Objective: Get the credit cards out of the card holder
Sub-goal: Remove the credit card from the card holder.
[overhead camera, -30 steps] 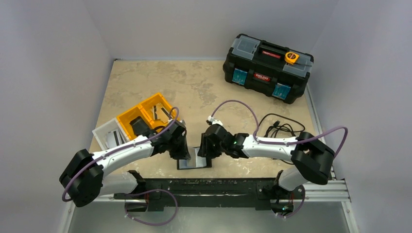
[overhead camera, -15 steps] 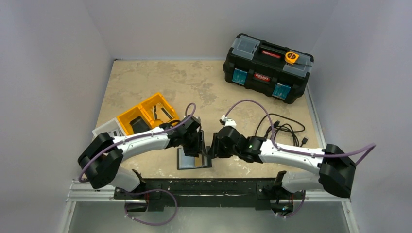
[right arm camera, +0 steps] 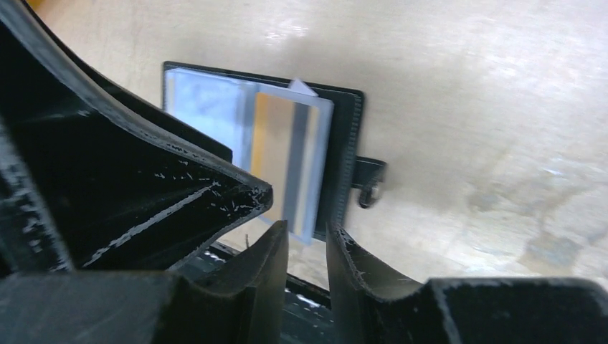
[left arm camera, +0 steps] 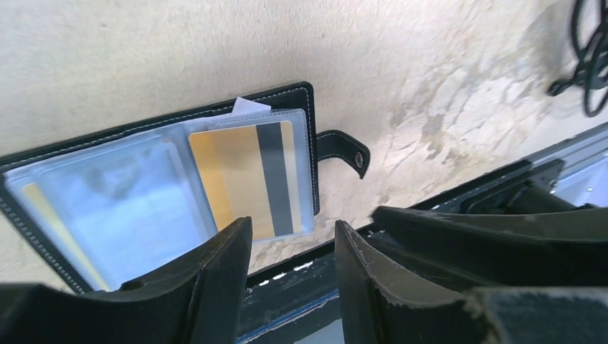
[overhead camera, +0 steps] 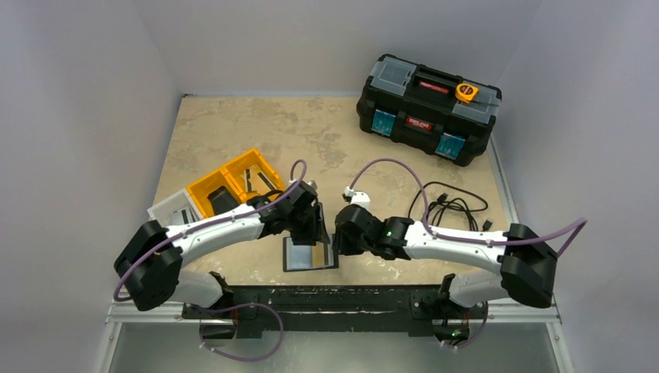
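Shifted right since the earlier frame, the left gripper [left arm camera: 294,229] is hung over the holder [overhead camera: 309,255], jaws half parted, nothing held. The open holder is laid on the table [overhead camera: 249,132] at the near edge, centre. The right gripper [right arm camera: 308,231] is narrowly parted at a sleeve corner; no grip is seen. A gold card [left arm camera: 244,179] is seen sleeved.

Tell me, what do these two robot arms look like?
The left arm and right arm have white tubular links between bulky black joints, with a purple cable looping along each. The left end effector and right end effector are black, each with two scuffed wedge-shaped fingers. A green light shows on the right arm.
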You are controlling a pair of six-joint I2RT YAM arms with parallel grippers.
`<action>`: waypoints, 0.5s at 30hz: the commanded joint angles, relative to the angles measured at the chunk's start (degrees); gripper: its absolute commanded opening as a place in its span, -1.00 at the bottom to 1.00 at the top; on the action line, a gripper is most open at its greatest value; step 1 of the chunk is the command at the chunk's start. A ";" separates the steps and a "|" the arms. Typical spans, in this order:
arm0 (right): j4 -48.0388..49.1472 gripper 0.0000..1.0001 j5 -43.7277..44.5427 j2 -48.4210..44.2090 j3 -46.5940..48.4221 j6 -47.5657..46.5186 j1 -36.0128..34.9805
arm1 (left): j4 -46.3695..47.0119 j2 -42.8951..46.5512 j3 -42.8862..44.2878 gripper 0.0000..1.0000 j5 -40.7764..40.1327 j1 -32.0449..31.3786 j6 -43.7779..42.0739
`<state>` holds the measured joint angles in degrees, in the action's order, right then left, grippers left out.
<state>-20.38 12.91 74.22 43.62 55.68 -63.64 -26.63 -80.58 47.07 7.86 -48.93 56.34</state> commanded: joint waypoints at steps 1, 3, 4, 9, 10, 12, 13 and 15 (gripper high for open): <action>0.64 -0.51 2.00 4.37 6.73 -2.03 -1.74 | -1.91 6.07 -2.79 -0.12 -3.09 2.14 -0.88; 1.38 -0.56 1.71 6.42 8.15 -2.56 -1.83 | -1.23 7.34 -4.78 -0.20 -2.50 2.86 -0.61; 1.53 -0.59 1.80 7.43 8.65 -2.60 -1.84 | -0.72 7.78 -5.58 -0.25 -2.17 3.14 -0.43; 3.87 -0.78 0.13 11.93 8.82 -2.59 -1.40 | 2.79 9.05 -9.09 -0.44 -0.47 4.38 0.48; 3.98 -0.82 0.20 12.64 8.73 -2.53 -1.13 | 3.62 9.06 -9.63 -0.45 -0.07 4.51 0.60; 4.31 -0.89 0.41 13.88 8.16 -2.28 -0.82 | 4.80 8.70 -10.24 -0.49 0.44 4.67 0.56; 4.36 -0.91 0.71 14.26 7.77 -2.06 -0.73 | 5.39 8.49 -10.51 -0.50 0.66 4.71 0.54; 4.45 -0.95 1.31 14.61 6.82 -1.42 -0.49 | 6.87 8.13 -11.35 -0.52 1.23 4.76 0.64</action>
<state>-17.87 12.53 88.86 50.98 53.91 -64.77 -25.04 -73.03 36.67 7.49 -44.64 56.47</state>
